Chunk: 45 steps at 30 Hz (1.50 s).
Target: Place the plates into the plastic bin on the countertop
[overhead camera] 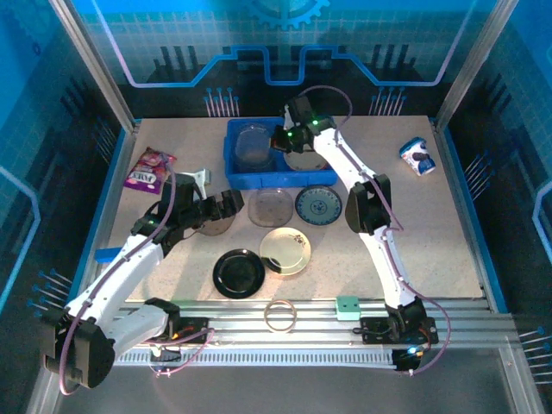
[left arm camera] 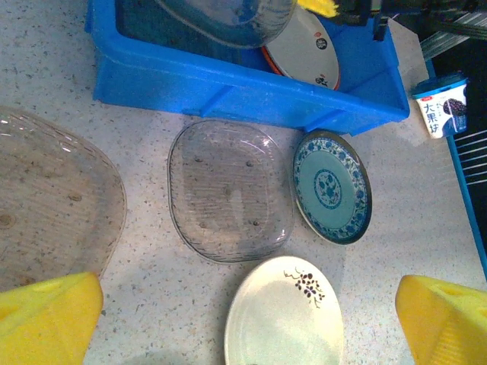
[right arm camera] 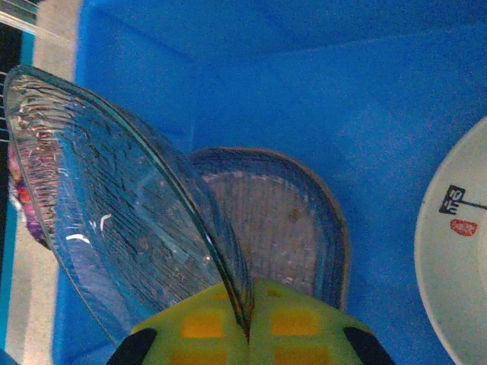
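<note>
The right gripper pinches a clear ribbed round plate by its rim, tilted in the blue rectangular plastic bin, probably to slide it down, while the left gripper hangs spread wide above the beige speckled countertop.

1. A bright blue, rimmed plastic bin stands on the beige speckled surface, beyond the wide-apart left fingers.
2. Inside it, a clear ribbed plate stands tilted on edge, its rim pinched between the right fingers.
3. Just past those fingers a smoky plate lies on the bin floor, and a white plate rests to their right.
4. Ahead of the left fingers lie a clear plate and a blue patterned plate. A cream plate with a grape sprig lies between the fingers.
5. A glossy black plate lies behind them.
</note>
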Tool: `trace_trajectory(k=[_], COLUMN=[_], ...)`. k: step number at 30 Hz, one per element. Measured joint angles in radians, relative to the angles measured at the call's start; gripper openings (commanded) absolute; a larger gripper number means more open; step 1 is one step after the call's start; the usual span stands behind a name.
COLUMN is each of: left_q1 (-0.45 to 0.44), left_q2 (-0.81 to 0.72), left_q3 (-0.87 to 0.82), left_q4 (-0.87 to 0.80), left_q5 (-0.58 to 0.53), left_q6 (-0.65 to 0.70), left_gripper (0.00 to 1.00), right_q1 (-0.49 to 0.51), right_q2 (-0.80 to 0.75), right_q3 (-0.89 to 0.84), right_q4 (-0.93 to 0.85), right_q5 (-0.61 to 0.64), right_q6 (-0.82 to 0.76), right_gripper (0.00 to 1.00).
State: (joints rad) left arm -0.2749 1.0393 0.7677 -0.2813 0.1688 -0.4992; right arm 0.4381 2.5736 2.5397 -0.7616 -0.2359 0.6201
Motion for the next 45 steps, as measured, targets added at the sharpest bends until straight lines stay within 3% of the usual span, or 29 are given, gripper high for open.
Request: trace_trajectory(k=[20,22,25,34,45], left_q1=[0.0,0.0,0.0,0.0,0.0], left_q2=[0.002,0.002,0.002,0.002,0.002], left_q3=[-0.013,-0.013,-0.013,-0.013,-0.011], left_q4=[0.003,0.003,0.003,0.003,0.003], left_q5=[0.008,0.008,0.01,0.011,0.011], left_q6=[-0.023,-0.023,-0.023,-0.022,-0.022], left_gripper=[0.99,0.99,0.99,0.99,0.99], right_q1=[0.002,0.003,0.007,0.009,0.017], right_q2=[0.098,0.101,0.101,0.101,0.098], right_q3=[0.04,0.04,0.045,0.08,0.08], right_q4=[-0.038,-0.047,-0.055,-0.073,-0.101], right_q5=[0.027,0.03,0.039,0.073,0.1], right_q6=[0.0,-0.002,-0.008,-0.03,-0.044], right_gripper=[0.0,0.05,0.21,0.41,0.5])
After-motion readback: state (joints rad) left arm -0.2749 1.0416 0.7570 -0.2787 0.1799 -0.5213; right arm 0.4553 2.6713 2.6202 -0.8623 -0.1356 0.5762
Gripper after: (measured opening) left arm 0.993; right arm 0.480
